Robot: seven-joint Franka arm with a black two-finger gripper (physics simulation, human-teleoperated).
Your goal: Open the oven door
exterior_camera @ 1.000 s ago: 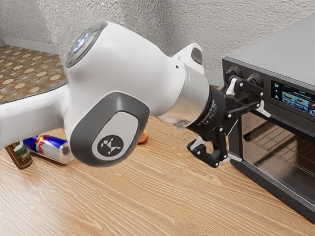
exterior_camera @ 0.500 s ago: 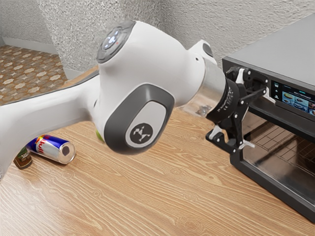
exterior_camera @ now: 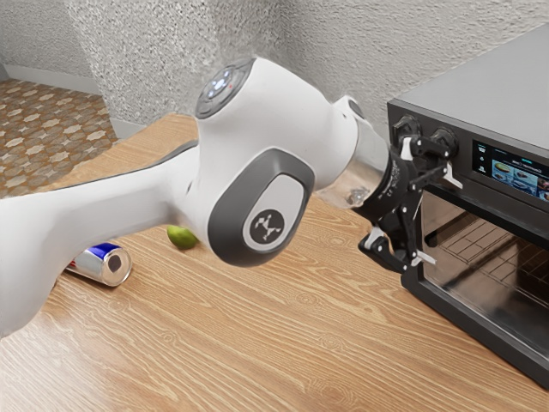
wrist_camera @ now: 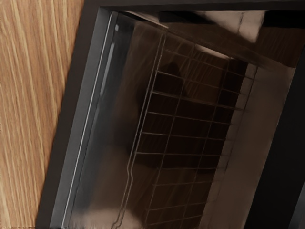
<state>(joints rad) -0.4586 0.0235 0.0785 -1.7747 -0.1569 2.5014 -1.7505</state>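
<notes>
1. ok, ext. view: gripper (exterior_camera: 441, 218) is w/ its fingers spread well apart, one above the other, clenched on nothing, i.e. released. it's right up near the front of the oven (exterior_camera: 489, 86), by the knobs (exterior_camera: 442, 142) & beside the display (exterior_camera: 513, 167); contact, if any, can't be told.
2. oven door (exterior_camera: 467, 266) is at the unit's front, below the control panel, toward the ext. view's right. reads as closed, approx. flush w/ the body.
3. handling, my guess: rigid, fairly heavy glass & metal, stiff at the hinge, prob. a drop-down type. smooth glass = slippery, no purchase there, & pressing hard on it is a bad idea.
4. where to hold: top rail (exterior_camera: 493, 216) or a handle along it, if there's one; can't tell a handle from the dark trim. take it near mid-width, pull out & then down in an arc, slow. keep fingertips off the knobs, they could catch or turn.
5. wrist view: glass pane (wrist_camera: 114, 143) w/ wire rack (wrist_camera: 164, 114) behind it, dark frame (wrist_camera: 64, 124) along the edge, wood table (wrist_camera: 28, 95) beyond. the frame's the solid bit, so hook or pinch that kind of edge, not the pane.
</notes>
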